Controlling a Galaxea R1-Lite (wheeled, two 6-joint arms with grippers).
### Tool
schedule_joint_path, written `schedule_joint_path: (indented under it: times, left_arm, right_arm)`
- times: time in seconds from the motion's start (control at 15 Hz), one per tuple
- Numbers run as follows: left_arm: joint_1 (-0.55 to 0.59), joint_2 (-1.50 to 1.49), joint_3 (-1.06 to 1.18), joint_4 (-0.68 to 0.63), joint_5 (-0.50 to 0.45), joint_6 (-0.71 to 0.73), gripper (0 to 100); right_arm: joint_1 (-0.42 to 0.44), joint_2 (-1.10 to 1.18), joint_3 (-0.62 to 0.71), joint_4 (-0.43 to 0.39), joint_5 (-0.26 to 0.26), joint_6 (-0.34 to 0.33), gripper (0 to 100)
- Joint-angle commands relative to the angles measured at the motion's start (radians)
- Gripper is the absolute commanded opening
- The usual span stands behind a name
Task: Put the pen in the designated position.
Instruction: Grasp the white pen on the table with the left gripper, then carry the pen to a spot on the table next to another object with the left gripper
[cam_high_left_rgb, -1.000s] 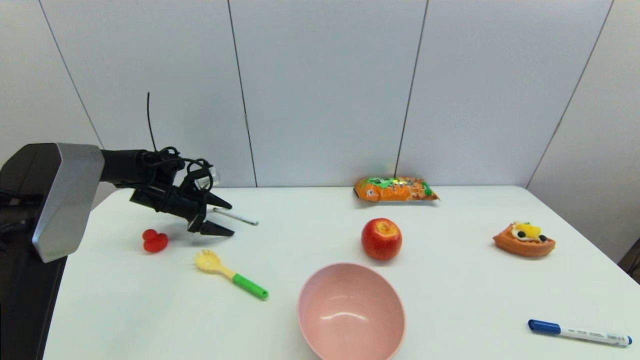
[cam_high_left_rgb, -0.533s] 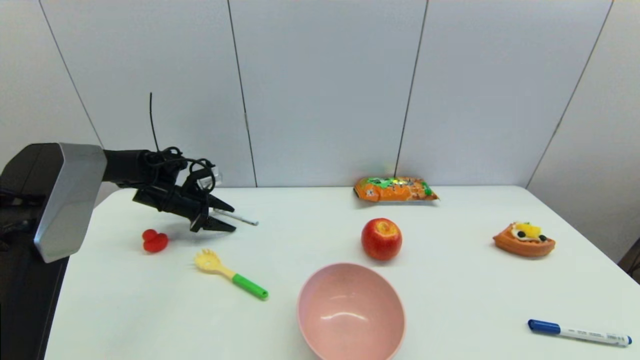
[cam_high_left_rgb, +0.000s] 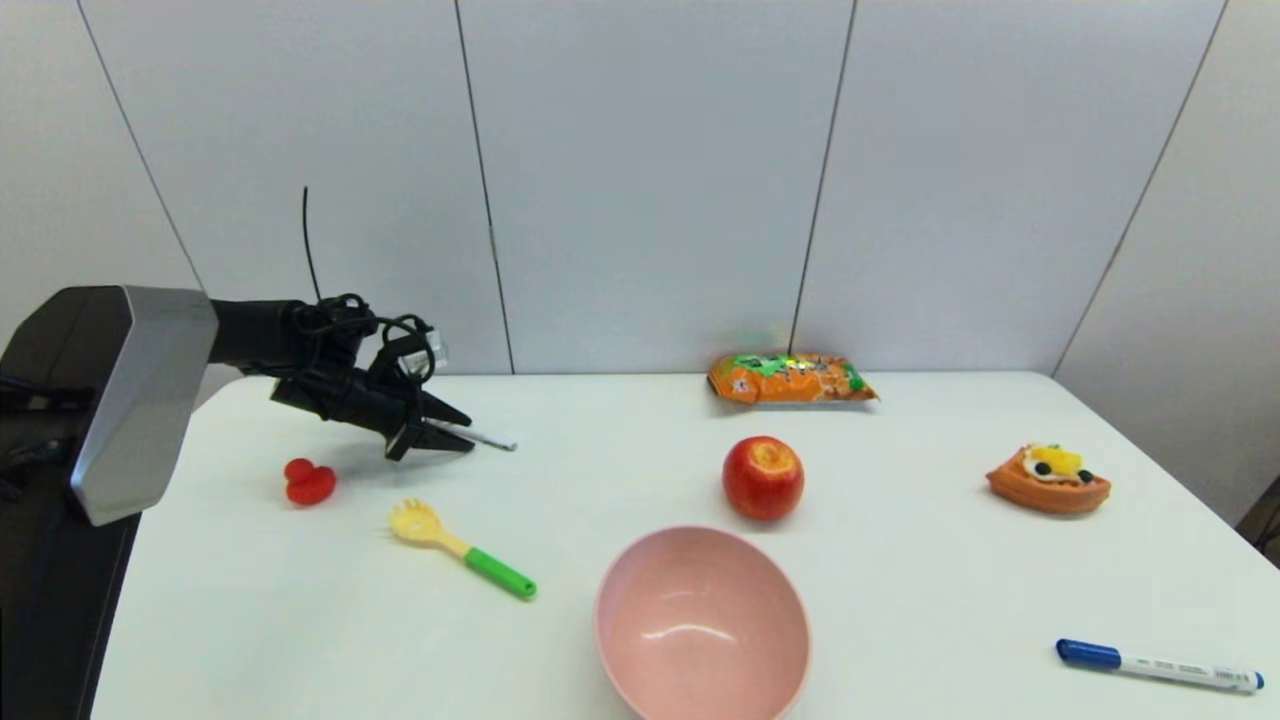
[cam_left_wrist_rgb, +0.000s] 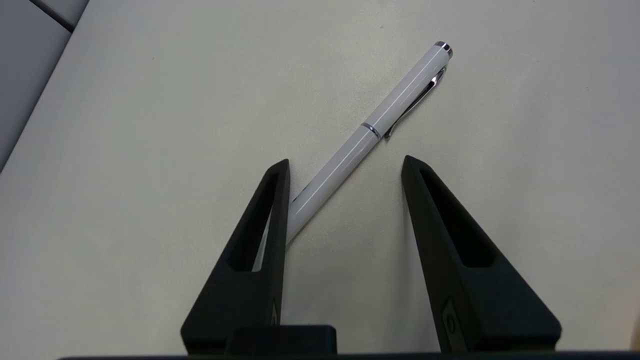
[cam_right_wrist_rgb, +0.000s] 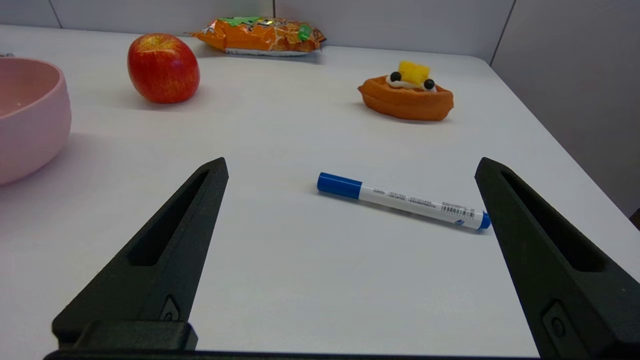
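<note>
We are at the grasp: our left gripper (cam_left_wrist_rgb: 345, 165) stands parted over the slim white pen with a silver clip (cam_left_wrist_rgb: 370, 131), which lies on the table slanting between its fingers, touching one. Next we should close squarely on the barrel. Our right gripper (cam_right_wrist_rgb: 350, 167) waits parted.

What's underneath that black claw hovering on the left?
The slim white pen lies on the white table under the left gripper, between its open fingers. One finger covers the pen's near end.
</note>
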Motion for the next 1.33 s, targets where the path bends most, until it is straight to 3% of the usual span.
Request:
schedule_joint_path:
  times: [0.07,0.67,1.07,1.33]
  left_arm:
    - [0.001,-0.029,0.001,0.008,-0.003,0.005,0]
    - [0.001,-0.056,0.001,0.010,-0.003,-0.002,0]
    - [0.002,-0.244,0.039,0.056,0.029,-0.001,0]
    - [0.012,-0.435,0.110,0.109,0.132,-0.061,0]
  right_arm:
    - [0.000,0.001,0.000,0.000,0.002,-0.001,100]
    - [0.000,0.001,0.000,0.000,0.002,-0.001,100]
    - [0.000,0.001,0.000,0.000,0.002,-0.001,100]
    - [0.000,0.001,0.000,0.000,0.002,-0.001,100]
